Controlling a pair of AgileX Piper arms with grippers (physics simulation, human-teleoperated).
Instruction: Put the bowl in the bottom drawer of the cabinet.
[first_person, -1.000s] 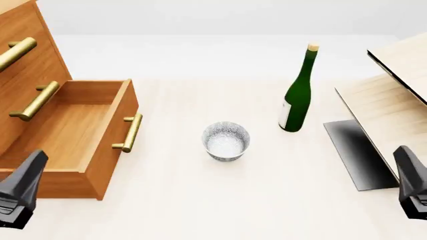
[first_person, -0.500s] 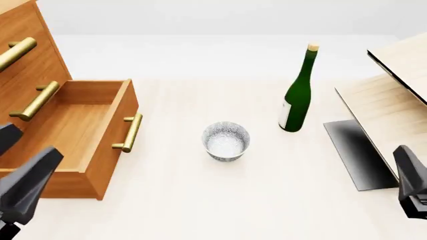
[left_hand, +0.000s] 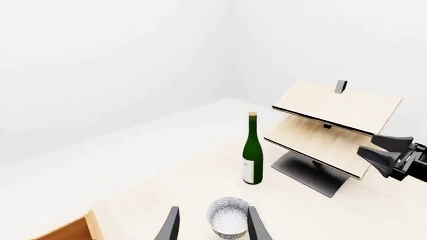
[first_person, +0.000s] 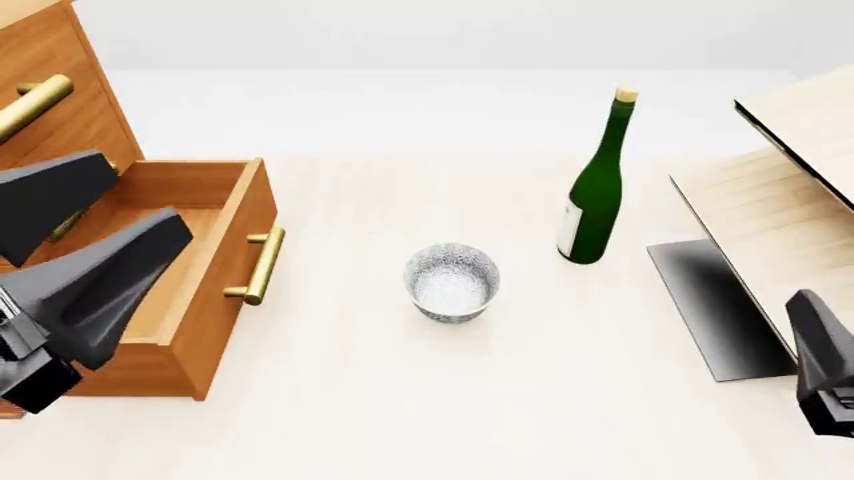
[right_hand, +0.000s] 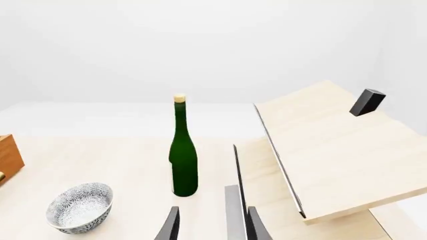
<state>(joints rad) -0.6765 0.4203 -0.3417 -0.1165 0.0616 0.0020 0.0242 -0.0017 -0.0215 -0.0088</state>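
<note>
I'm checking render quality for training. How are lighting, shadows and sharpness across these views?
Front view: flat, even light; sharp; the bowl and bottle cast no shadows. Left wrist view: crisp, no glare. Right wrist view: the same, with only a soft sheen on the bottle.

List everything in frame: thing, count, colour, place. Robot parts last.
bowl: 1, white with grey-blue speckle, upright on the table centre, nothing in it.
bottle: 1, dark green with pale cap and white label, upright, right of and behind the bowl.
cabinet: 1, orange-brown wood with brass bar handles, far left.
bottom drawer: 1, same wood, pulled open, one brass handle on its front, inside looks bare where visible.
light-wood furniture: 1, pale wood slanted panels on a dark base, far right.
small dark block: 1, dark grey, on the top slanted panel.
table: 1, pale wood.
left gripper: 1, dark grey, open, over the open drawer.
right gripper: 1, dark grey, open, low at the right edge, apart from everything.
</note>
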